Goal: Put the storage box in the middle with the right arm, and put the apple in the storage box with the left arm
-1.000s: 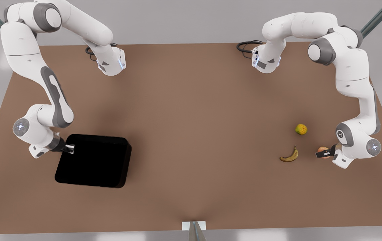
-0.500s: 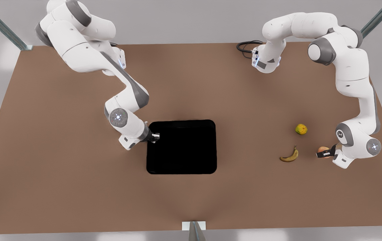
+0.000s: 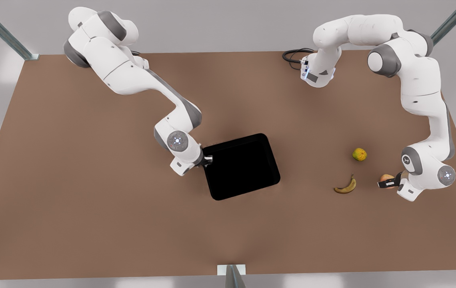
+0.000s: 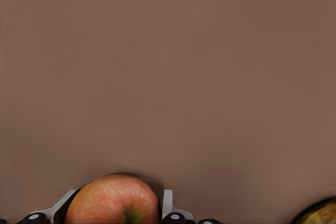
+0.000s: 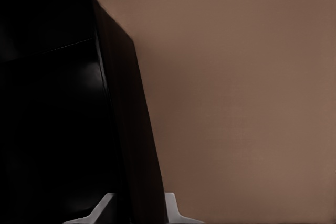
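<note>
Brown table (image 3: 92, 200) spans the front view. Near its centre lies the storage box (image 3: 242, 166), skewed, its wall pinched by the right gripper (image 3: 208, 160) at the box's left edge. At the frame's right, the left gripper (image 3: 388, 183) is clamped on the apple (image 3: 385, 177); a banana (image 3: 346, 186) and a yellow-green fruit (image 3: 359, 154) lie nearby.
</note>
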Action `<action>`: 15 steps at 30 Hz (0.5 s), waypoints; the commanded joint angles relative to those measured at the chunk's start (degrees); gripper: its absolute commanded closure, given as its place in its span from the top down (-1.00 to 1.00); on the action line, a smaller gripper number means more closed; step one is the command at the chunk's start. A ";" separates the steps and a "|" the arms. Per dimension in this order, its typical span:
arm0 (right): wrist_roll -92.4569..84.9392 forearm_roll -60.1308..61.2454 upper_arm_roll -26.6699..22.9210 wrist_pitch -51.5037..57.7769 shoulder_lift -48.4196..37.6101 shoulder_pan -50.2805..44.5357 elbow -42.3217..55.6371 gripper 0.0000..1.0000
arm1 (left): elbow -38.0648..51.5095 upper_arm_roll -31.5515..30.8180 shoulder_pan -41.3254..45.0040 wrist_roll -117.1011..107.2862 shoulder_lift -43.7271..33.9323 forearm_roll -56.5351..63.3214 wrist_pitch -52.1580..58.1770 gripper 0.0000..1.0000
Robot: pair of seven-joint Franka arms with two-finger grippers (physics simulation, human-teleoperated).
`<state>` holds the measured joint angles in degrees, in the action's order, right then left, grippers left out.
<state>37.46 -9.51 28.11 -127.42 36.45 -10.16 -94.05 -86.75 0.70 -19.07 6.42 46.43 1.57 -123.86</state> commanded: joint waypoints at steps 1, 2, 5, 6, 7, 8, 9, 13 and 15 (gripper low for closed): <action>-0.19 0.45 -0.07 0.15 -0.24 0.05 0.01 1.00 | 0.00 0.00 0.00 0.08 -0.02 -0.43 0.02 0.57; -0.19 0.54 -0.07 0.50 -0.50 0.23 0.71 1.00 | 0.00 0.00 0.00 -0.09 -0.11 -0.43 0.11 0.57; -2.12 0.28 0.02 9.38 -3.58 5.58 4.66 1.00 | -0.18 -0.09 0.26 -0.35 -1.34 -0.43 1.60 0.57; -5.29 0.37 0.19 15.78 -6.30 9.62 7.29 1.00 | -0.26 0.00 0.79 -0.44 -2.30 -0.52 2.48 0.57; -9.50 0.37 -0.16 25.02 -10.69 13.05 10.46 1.00 | -0.88 -0.09 1.76 -0.88 -4.32 -0.52 4.41 0.57; -17.93 0.54 -2.18 28.45 -16.23 16.13 9.15 1.00 | -1.05 -0.09 3.34 -1.06 -7.13 -0.52 7.75 0.57; -24.36 0.89 -4.99 28.89 -21.50 18.94 5.72 1.00 | -1.14 -0.09 6.23 -3.34 -9.60 -0.52 10.30 0.57; -26.12 0.72 -4.73 32.41 -22.04 27.65 6.77 1.00 | -1.58 -2.19 22.06 -20.21 -15.22 -0.52 13.73 0.57; -26.64 0.98 -5.69 32.67 -22.47 28.44 6.25 1.00 | -1.32 -4.57 28.47 -29.35 -16.02 -0.43 14.52 0.58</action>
<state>8.71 -8.20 19.24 -93.81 13.44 15.29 -87.75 -87.99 -4.48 11.44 -24.94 30.41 1.56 -109.46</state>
